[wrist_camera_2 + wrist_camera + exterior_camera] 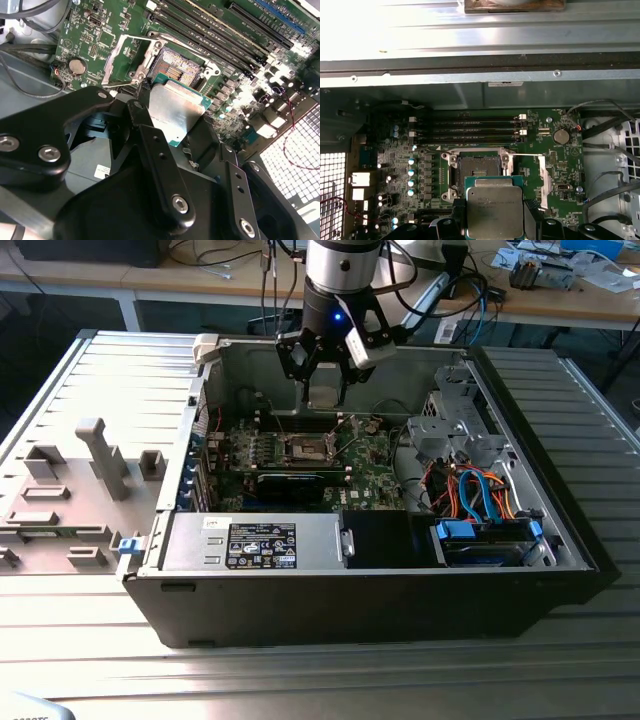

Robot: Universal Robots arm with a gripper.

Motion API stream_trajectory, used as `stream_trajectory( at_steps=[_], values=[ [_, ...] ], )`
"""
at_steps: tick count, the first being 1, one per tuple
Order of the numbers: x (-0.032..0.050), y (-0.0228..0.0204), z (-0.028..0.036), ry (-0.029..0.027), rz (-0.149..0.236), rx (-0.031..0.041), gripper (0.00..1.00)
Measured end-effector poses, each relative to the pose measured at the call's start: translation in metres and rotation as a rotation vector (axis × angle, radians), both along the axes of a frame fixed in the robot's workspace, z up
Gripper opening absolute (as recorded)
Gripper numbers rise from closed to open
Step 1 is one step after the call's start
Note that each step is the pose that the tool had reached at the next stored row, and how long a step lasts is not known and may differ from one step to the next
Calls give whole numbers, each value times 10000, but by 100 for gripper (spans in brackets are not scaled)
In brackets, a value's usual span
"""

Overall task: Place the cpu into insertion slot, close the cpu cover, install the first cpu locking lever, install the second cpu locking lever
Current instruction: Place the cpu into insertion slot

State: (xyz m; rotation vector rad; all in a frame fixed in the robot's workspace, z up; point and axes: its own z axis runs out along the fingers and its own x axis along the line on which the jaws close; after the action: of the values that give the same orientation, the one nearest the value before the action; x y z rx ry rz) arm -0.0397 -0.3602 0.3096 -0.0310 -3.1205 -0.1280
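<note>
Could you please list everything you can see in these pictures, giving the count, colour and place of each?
computer case: one, black, open on the table
table: one, ribbed silver metal, under the case
motherboard: one, green, inside the case
insertion slot: one, brownish-gold, on the motherboard, empty
cpu cover: one, silver, swung open beside the slot
memory slots: four, black, beside the slot
coin battery: one, silver, on the motherboard
cables: several, orange and blue, at the exterior view's right of the case
cpu: one, silver-grey, held over the motherboard, not in the slot
gripper: one, black, fingers shut on the cpu
</note>
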Motion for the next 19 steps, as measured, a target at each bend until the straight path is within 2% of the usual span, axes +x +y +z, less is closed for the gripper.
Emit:
stream_trajectory(
  at_steps=[19],
  values=[
    [0, 0, 0, 0, -209, -1, 55]
  ],
)
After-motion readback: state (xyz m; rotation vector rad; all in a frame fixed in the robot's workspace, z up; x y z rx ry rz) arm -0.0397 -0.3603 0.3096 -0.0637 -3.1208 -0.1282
